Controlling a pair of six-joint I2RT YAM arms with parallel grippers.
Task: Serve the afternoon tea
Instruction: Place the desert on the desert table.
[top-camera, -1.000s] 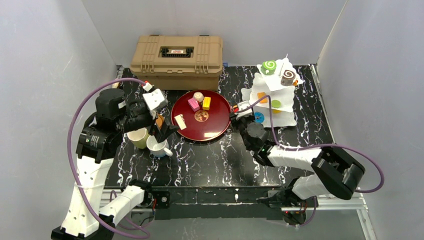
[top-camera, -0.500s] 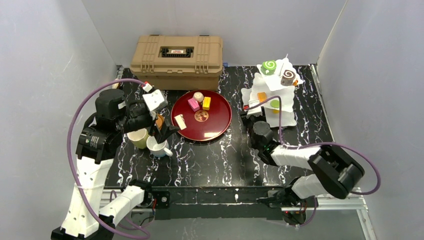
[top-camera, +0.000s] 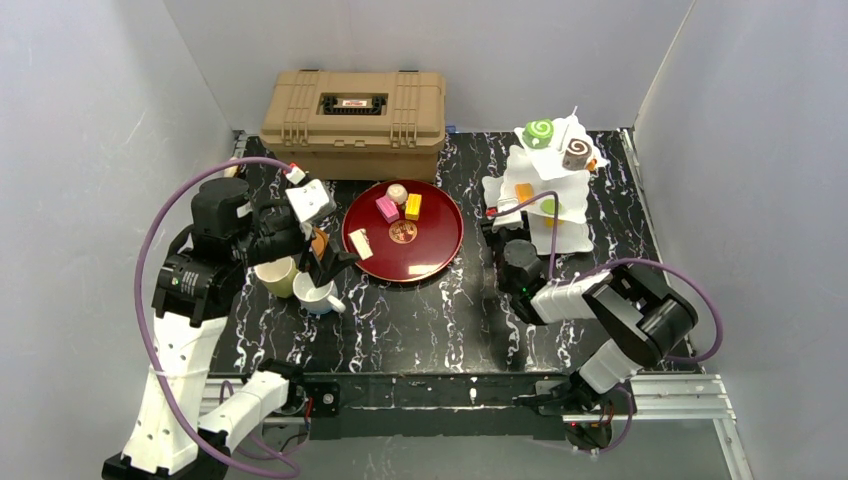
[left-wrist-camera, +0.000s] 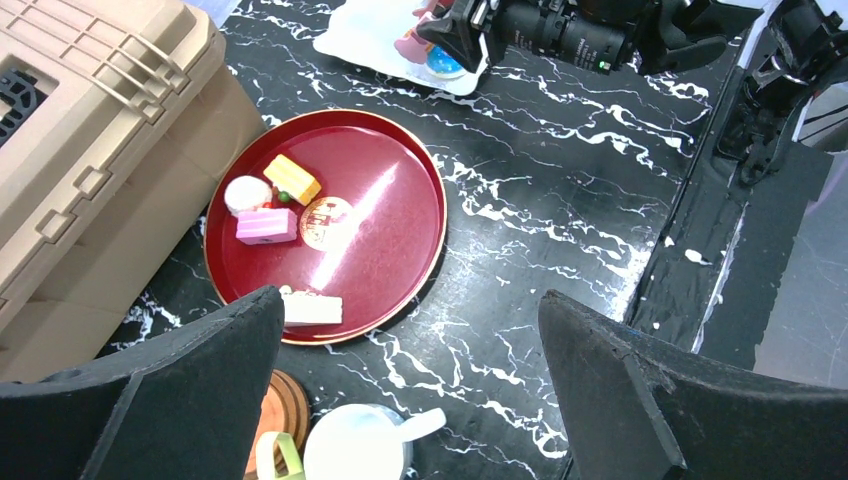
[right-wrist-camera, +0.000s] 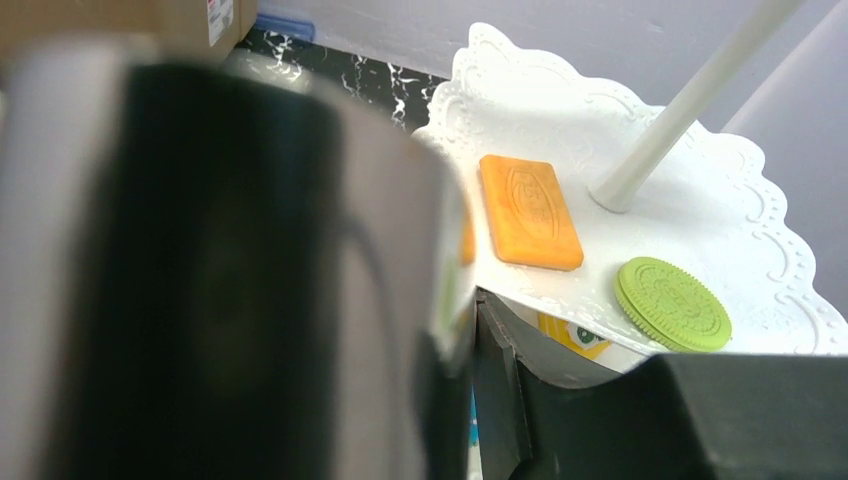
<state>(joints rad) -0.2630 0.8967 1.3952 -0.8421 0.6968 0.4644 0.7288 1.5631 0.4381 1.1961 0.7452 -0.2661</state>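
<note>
A red tray (top-camera: 440, 255) holds a pink cake slice (top-camera: 386, 208), a yellow one (top-camera: 412, 206), a round white pastry (top-camera: 397, 192) and a white slice (top-camera: 360, 244). A pale yellow mug (top-camera: 277, 275) and a white mug (top-camera: 315, 293) stand left of it, beside a brown coaster (left-wrist-camera: 285, 405). My left gripper (top-camera: 327, 256) hangs open and empty above the white mug (left-wrist-camera: 355, 445). My right gripper (top-camera: 497, 222) is at the foot of the white tiered stand (top-camera: 570, 238), its jaws half open under the tier with an orange biscuit (right-wrist-camera: 530, 210) and a green cookie (right-wrist-camera: 672, 303).
A tan ribbed toolbox (top-camera: 353, 110) stands at the back, close behind the tray. The stand's top tier carries a green swirl roll (top-camera: 538, 133) and a brown swirl roll (top-camera: 575, 153). Grey walls close in on the left, back and right.
My right gripper has moved right, from the tray's right rim to the foot of the stand, now covering the blue donut there. The left arm has not moved.
</note>
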